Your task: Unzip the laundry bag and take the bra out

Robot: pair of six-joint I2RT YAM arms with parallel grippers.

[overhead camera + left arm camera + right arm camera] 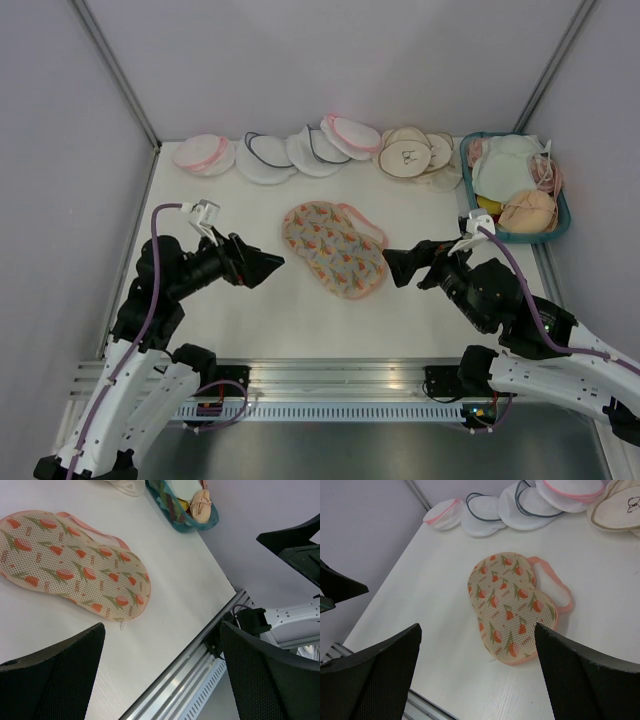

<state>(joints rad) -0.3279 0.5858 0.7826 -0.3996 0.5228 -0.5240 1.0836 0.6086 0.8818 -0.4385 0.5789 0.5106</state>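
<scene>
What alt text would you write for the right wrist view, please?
The patterned laundry bag lies flat on the white table, beyond the open fingers of the right gripper. White round pouches line the table's far edge; no bra shows.

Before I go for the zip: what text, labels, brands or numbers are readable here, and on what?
None legible in any view.
The beige round pouch: a small dark line drawing, not lettering.
The laundry bag: orange and green prints only, no words.
</scene>
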